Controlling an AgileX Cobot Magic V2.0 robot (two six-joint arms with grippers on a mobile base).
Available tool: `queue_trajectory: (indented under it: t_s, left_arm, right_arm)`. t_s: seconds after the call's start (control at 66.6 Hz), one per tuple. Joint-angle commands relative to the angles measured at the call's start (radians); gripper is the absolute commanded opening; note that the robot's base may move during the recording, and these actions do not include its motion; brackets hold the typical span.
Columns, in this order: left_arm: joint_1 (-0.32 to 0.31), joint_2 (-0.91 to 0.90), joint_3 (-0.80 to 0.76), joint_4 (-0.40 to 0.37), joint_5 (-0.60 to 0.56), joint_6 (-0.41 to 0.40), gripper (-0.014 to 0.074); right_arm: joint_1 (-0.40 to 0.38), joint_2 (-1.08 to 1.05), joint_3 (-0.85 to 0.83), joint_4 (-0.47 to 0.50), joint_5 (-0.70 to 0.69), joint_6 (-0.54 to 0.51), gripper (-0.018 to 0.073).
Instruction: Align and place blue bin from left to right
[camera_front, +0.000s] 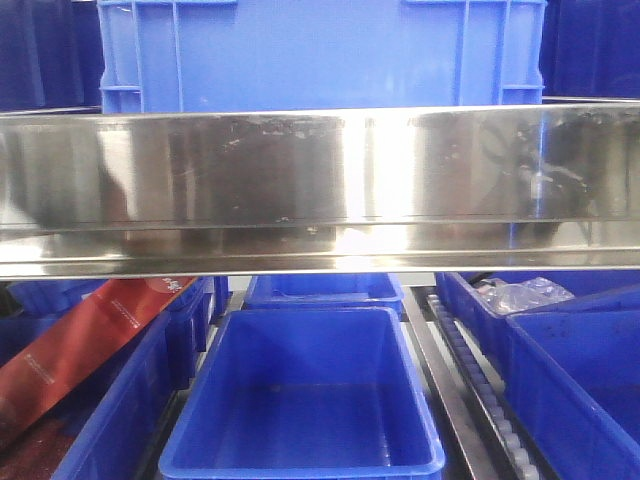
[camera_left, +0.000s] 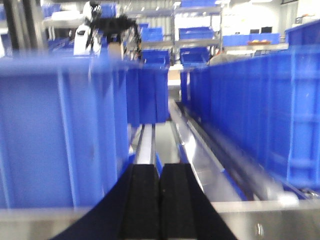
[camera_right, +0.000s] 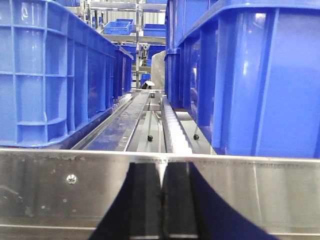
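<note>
A large ribbed blue bin (camera_front: 320, 50) stands on the upper shelf, just behind the steel front rail (camera_front: 320, 190). In the left wrist view, which is blurred, my left gripper (camera_left: 160, 172) is shut and empty. It points down the gap between a blue bin (camera_left: 60, 135) close on its left and a row of bins (camera_left: 260, 115) on its right. My right gripper (camera_right: 161, 170) is also shut and empty, low in front of the steel rail (camera_right: 65, 185). It faces the gap between a ribbed bin (camera_right: 50, 75) on the left and another bin (camera_right: 260, 80) on the right. Neither gripper shows in the front view.
Roller tracks (camera_right: 175, 127) run back between the bins. On the lower shelf stand an empty tapered blue tub (camera_front: 310, 400), more tubs on both sides, a red package (camera_front: 90, 340) and a clear plastic bag (camera_front: 520, 295). Further racks with blue bins (camera_left: 200, 32) stand behind.
</note>
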Motion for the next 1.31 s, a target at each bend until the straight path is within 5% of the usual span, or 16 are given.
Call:
queue_trajectory:
  t_s: [0.0, 0.27, 1.292]
  left_arm:
    - [0.002, -0.051, 0.057, 0.054, -0.006, -0.091, -0.0111]
    - [0.0, -0.165, 0.174, 0.06, 0.022, -0.11, -0.0111]
    - [-0.03, -0.165, 0.174, 0.06, 0.039, -0.11, -0.0111]
  right_arm:
    - [-0.006, -0.009, 0.0, 0.001, -0.025, -0.007, -0.0081]
    - [-0.006, -0.009, 0.0, 0.001, -0.025, -0.007, -0.0081]
    - [-0.006, -0.009, 0.0, 0.001, -0.025, -0.007, -0.0081]
